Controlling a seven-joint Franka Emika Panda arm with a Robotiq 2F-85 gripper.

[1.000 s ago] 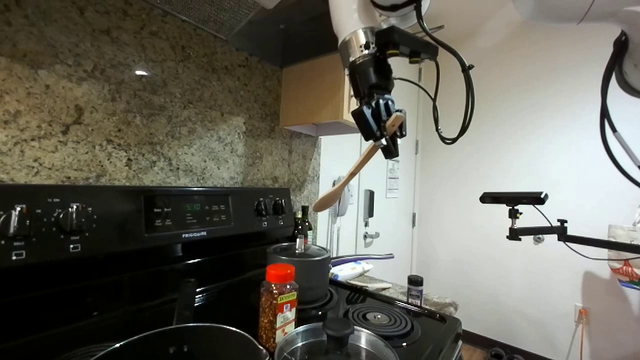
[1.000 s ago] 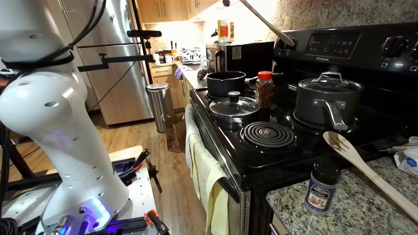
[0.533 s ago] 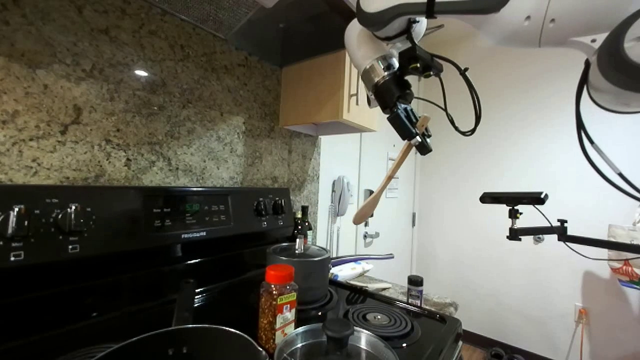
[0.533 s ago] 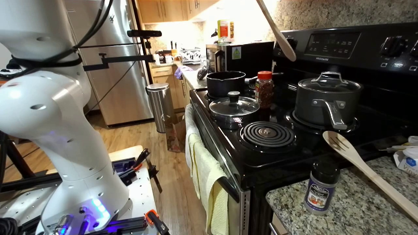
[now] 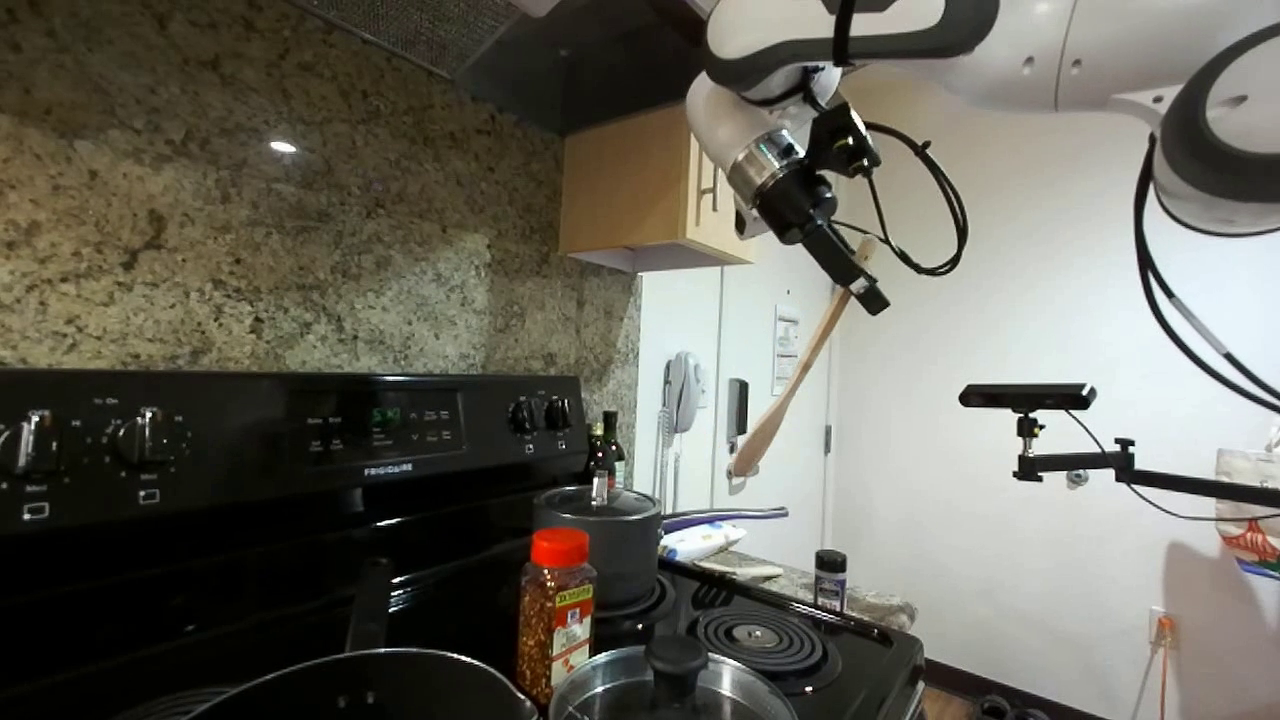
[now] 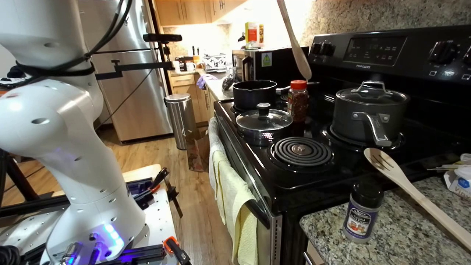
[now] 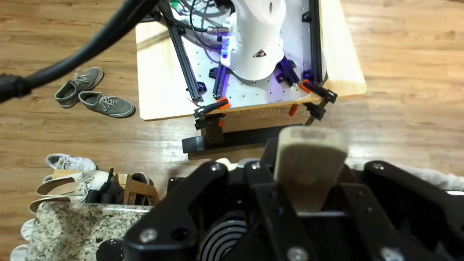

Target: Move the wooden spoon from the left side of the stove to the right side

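The wooden spoon (image 5: 792, 388) hangs in the air by its handle, bowl down and tilted. Its lower part shows at the top of an exterior view (image 6: 301, 59). My gripper (image 5: 868, 292) is shut on the handle near its end, high above the far end of the stove (image 5: 240, 480). In the wrist view the handle end (image 7: 308, 159) pokes up between the fingers (image 7: 319, 213). The black stove also shows in an exterior view (image 6: 305, 180), where the gripper is out of frame.
A lidded pot (image 6: 368, 117), a red-capped jar (image 6: 298, 101), a glass-lidded pan (image 6: 264, 123) and a black pot (image 6: 254, 95) stand on the stove. A slotted spoon (image 6: 415, 193) and spice jar (image 6: 362, 213) are on the granite counter (image 6: 331, 224). A cabinet (image 5: 640, 190) hangs behind.
In an exterior view, my gripper has moved right with the spoon and turned edge-on. The spoon hangs more steeply in both exterior views, its bowl lower.
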